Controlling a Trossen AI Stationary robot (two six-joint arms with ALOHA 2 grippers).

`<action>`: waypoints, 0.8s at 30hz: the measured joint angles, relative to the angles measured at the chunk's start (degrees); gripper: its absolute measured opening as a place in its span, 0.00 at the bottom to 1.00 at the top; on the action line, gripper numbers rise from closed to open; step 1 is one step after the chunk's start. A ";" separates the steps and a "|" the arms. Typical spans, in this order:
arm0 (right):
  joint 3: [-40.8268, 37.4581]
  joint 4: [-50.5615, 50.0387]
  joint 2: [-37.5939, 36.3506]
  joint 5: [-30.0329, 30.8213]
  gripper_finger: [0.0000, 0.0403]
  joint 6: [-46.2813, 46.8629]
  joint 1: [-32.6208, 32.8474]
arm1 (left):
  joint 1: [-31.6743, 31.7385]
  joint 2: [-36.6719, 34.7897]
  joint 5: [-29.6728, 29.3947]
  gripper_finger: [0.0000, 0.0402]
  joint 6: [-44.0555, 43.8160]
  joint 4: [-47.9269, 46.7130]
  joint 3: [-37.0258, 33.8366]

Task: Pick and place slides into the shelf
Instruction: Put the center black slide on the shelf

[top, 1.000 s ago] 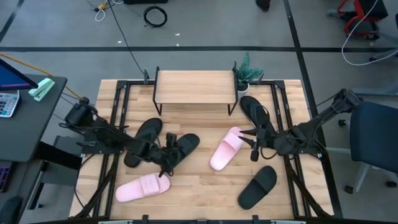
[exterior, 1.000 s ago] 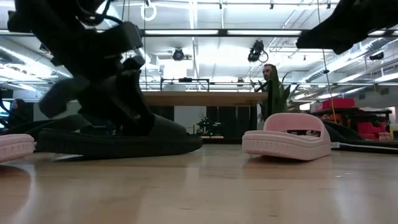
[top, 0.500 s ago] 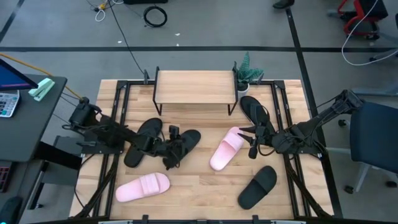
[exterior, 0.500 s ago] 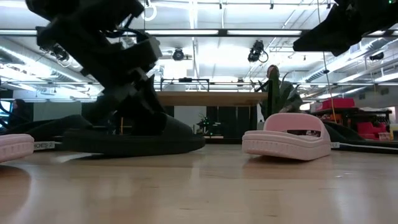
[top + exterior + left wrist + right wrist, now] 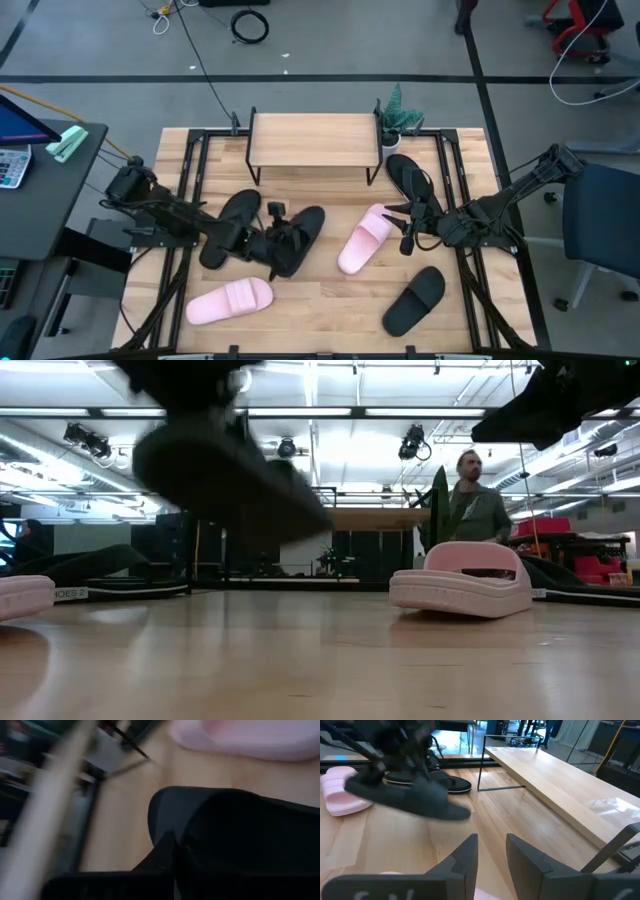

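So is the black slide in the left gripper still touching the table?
Apart. The low view shows the black slide hanging tilted, with open room visible between it and the tabletop; the left gripper holds it.

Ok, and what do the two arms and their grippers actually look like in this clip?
Both arms are dark, nearly black, built of slim jointed segments with chunkier blocks at the joints. The left gripper and right gripper are the same dark colour. Up close, the right gripper's fingers are flat, matte, dark grey blades with squared tips. Faint markings and a loose cable are visible.
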 joint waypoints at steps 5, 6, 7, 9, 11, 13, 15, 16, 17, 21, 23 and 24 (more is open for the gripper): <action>-0.02 0.00 -0.02 0.00 0.27 0.08 0.00 | 1.01 -0.73 -7.42 0.03 -0.17 -20.90 17.58; -0.02 0.00 -0.02 -0.01 0.27 0.25 0.00 | 1.98 -0.73 -7.88 0.03 -0.15 -23.61 20.52; -0.02 0.00 -0.01 0.00 0.27 0.96 0.02 | 3.24 -0.73 -7.97 0.03 -0.16 -25.97 23.48; -0.02 0.00 -0.02 -0.01 0.27 2.76 0.02 | 6.24 -0.73 -7.97 0.03 -0.20 -28.59 28.33; -0.02 0.00 -0.02 0.00 0.27 4.17 0.07 | 9.84 -0.73 -7.94 0.03 -0.30 -32.07 32.45; -0.02 -0.02 -0.02 0.00 0.27 4.39 0.07 | 13.70 -0.73 -7.61 0.03 -1.40 -35.59 35.47; -0.02 -0.02 -0.02 -0.02 0.27 4.42 0.07 | 17.79 -0.77 -6.46 0.03 -3.16 -38.99 37.05; -0.02 -0.04 -0.02 -0.02 0.27 4.39 0.07 | 19.85 -0.77 -5.64 0.03 -4.25 -40.25 37.19; -0.02 -0.13 -0.02 -0.06 0.27 4.39 0.07 | 21.98 -0.77 -4.48 0.03 -4.80 -41.15 37.01; -0.02 -1.85 -0.01 -1.84 0.27 4.39 0.07 | 29.18 -0.75 0.19 0.03 -5.04 -40.20 31.72; -0.04 -2.27 0.00 -2.40 0.27 4.39 0.07 | 31.84 -0.73 0.29 0.03 -1.98 -36.66 27.35; -0.04 -2.25 -0.01 -2.52 0.27 4.39 0.08 | 32.95 -0.72 0.32 0.03 0.26 -33.52 25.37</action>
